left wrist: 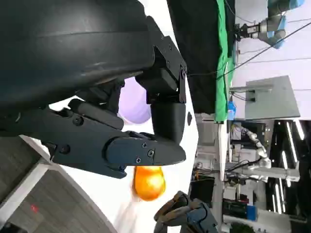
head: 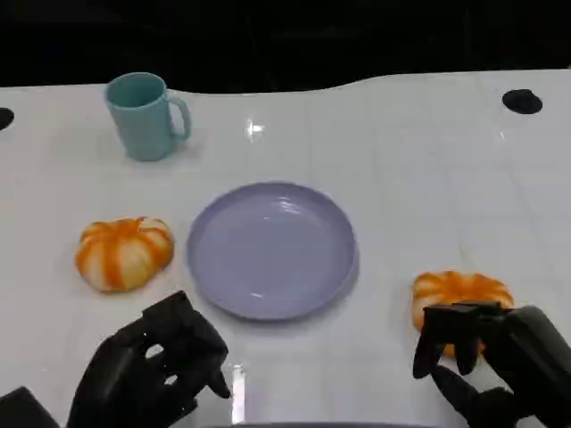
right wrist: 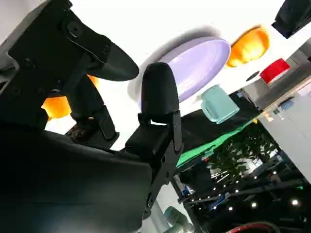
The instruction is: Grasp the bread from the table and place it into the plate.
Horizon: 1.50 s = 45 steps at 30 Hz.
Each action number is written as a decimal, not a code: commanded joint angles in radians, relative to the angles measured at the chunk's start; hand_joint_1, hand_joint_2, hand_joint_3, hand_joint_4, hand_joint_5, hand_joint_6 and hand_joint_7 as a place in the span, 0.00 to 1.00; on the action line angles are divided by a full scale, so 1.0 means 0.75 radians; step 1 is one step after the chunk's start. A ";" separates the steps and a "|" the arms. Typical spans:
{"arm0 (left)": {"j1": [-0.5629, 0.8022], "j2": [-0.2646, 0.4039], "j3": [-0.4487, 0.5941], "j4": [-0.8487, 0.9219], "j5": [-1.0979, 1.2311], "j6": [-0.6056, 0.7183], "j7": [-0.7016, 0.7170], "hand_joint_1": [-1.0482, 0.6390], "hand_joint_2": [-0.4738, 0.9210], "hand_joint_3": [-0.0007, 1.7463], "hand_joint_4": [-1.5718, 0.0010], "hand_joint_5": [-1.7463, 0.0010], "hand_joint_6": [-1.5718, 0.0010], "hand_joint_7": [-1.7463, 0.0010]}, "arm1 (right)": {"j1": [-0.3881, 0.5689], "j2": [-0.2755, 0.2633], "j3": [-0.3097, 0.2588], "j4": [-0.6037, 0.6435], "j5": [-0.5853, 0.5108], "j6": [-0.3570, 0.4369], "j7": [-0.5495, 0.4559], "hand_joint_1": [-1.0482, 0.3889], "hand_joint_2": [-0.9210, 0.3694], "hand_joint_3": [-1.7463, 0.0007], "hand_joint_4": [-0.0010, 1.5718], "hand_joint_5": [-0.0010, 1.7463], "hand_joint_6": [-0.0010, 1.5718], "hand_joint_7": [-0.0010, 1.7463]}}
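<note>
No readable text or labels anywhere.

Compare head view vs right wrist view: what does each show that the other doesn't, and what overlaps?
Head view alone: a clear view of the left hand, fingers nearly shut and holding nothing, and the whole white table. Right wrist view alone: the room beyond the table, with a green strip and a red object. Both: the lilac plate with nothing in it, the teal mug, both orange breads, and the right hand by the nearer one.
</note>
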 commanded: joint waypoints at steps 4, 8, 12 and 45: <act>-0.004 0.012 0.011 -0.009 -0.003 -0.001 0.005 0.30 1.00 0.19 0.58 0.00 0.63 0.13 | 0.007 -0.010 -0.005 -0.009 0.002 0.000 -0.007 0.71 0.56 0.19 0.55 0.99 0.52 0.79; -0.003 0.010 0.011 -0.011 0.002 -0.002 0.011 0.30 1.00 0.19 0.58 0.00 0.63 0.13 | 0.010 -0.011 -0.004 -0.016 0.004 0.006 0.001 0.71 0.57 0.19 0.55 0.98 0.52 0.79; -0.004 0.010 0.012 -0.008 0.004 -0.007 0.010 0.30 1.00 0.19 0.58 0.00 0.63 0.13 | 0.005 -0.011 -0.004 -0.006 0.000 -0.006 -0.008 0.71 0.57 0.19 0.56 0.98 0.52 0.78; -0.012 0.020 0.020 0.000 -0.010 -0.003 -0.005 0.31 1.00 0.19 0.58 0.00 0.63 0.12 | 0.066 -0.156 -0.112 -0.479 -0.103 0.385 0.273 0.49 0.15 0.87 0.34 0.30 0.45 0.02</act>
